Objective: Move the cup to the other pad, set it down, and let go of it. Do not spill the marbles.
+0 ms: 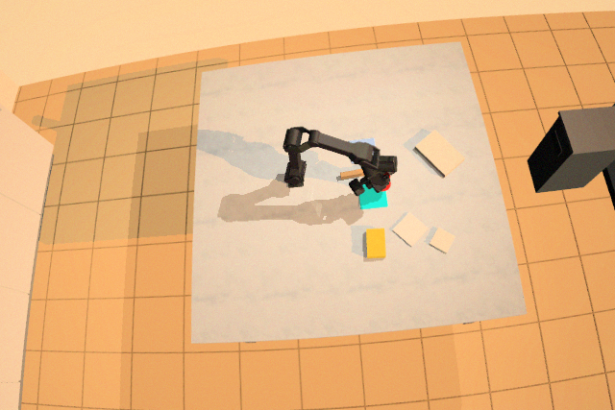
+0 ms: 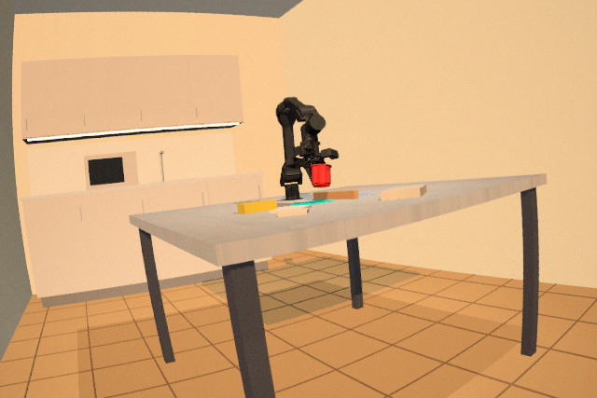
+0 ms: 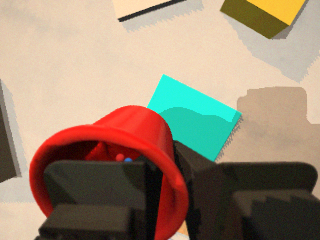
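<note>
The fingers (image 1: 376,183) (image 2: 318,162) are nearly closed, pinching the wall of the red cup (image 1: 386,183) (image 2: 321,175) (image 3: 145,125), which hangs above the desk (image 1: 278,286) (image 2: 337,234) (image 3: 75,65). This looks like the carry; next, centre over the turquoise pad (image 1: 373,198) (image 2: 313,202) (image 3: 200,125) beneath them and lower gently, keeping the marbles (image 3: 120,157) inside.

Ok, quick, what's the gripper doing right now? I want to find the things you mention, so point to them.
Gripper (image 1: 380,184) (image 2: 318,164) (image 3: 167,145): fingers shut on the wall of the red cup (image 1: 386,186) (image 2: 321,175) (image 3: 142,125), held above the table.

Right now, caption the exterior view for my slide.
Black arm's jaws hold a red cup above a gray table.
</note>
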